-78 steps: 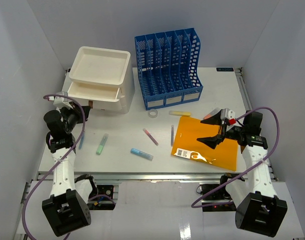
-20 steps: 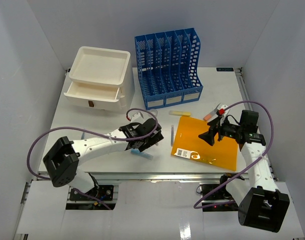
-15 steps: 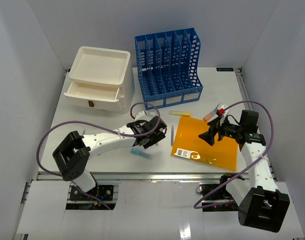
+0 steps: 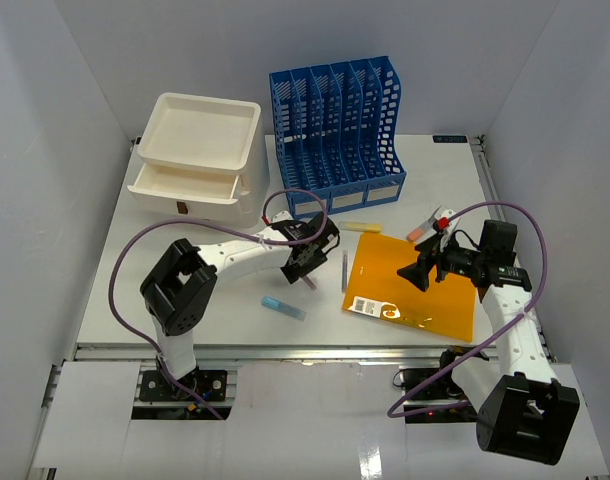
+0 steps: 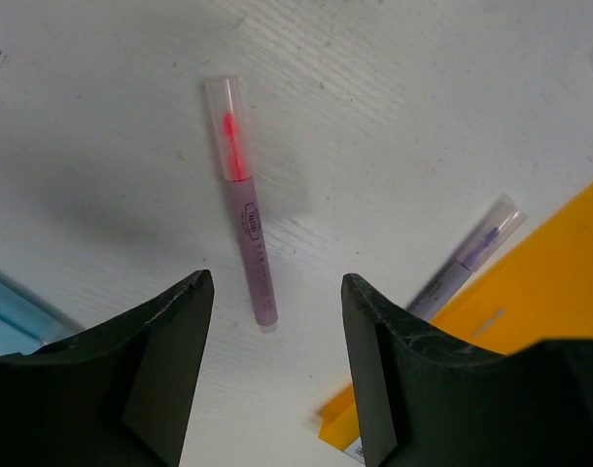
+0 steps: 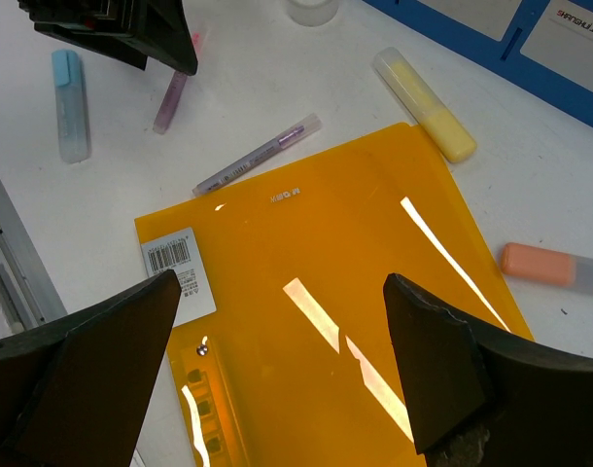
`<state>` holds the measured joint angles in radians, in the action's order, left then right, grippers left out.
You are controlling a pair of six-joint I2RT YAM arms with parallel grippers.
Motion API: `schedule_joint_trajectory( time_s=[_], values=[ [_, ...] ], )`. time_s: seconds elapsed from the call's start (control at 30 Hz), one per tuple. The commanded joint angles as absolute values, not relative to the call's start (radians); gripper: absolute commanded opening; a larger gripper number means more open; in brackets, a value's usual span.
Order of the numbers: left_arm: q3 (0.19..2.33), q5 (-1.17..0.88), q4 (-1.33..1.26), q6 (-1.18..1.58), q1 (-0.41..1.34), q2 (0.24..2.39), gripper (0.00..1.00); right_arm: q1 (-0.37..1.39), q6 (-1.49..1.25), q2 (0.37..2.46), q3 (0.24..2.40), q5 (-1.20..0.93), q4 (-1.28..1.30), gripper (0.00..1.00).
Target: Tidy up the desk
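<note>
Left jaws apart, empty, astride pink pen (image 5: 246, 233).

Left arm (image 4: 235, 257) outstretched; all jaws apart.

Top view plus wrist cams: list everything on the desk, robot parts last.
desk: 1, white, under everything
drawer unit: 1, white, far left
file rack: 1, blue, far centre
folder: 1, orange, near right
pink pen: 1, pink, centre, lying on the desk
purple pen: 1, purple, beside folder's left edge
yellow highlighter: 1, yellow, in front of file rack
light-blue highlighter: 1, light blue, near centre
salmon highlighter: 1, salmon, by folder's far edge
left pincer: 1, black, open, above pink pen
right pincer: 1, black, open, above folder
</note>
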<state>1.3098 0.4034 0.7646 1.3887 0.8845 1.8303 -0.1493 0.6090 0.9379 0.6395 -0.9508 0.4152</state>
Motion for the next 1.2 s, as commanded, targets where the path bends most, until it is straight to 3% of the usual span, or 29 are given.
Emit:
schedule_joint_trajectory(
  time_s=[0.0, 0.5, 0.87, 1.17],
  values=[
    [1.344, 0.406, 0.818, 1.382, 0.882, 1.832, 0.65, -0.148, 0.611, 0.930, 0.673, -0.962, 0.393, 0.91],
    [1.360, 0.375, 0.793, 1.313, 0.836, 1.920, 0.51, -0.149, 0.614, 0.933, 0.671, -0.955, 0.392, 0.91],
    [1.329, 0.351, 0.762, 1.271, 0.836, 1.947, 0.23, -0.155, 0.618, 0.942, 0.667, -0.959, 0.393, 0.91],
    [1.324, 0.301, 0.712, 1.089, 0.881, 1.811, 0.11, -0.167, 0.628, 0.939, 0.661, -0.976, 0.391, 0.91]
  ],
)
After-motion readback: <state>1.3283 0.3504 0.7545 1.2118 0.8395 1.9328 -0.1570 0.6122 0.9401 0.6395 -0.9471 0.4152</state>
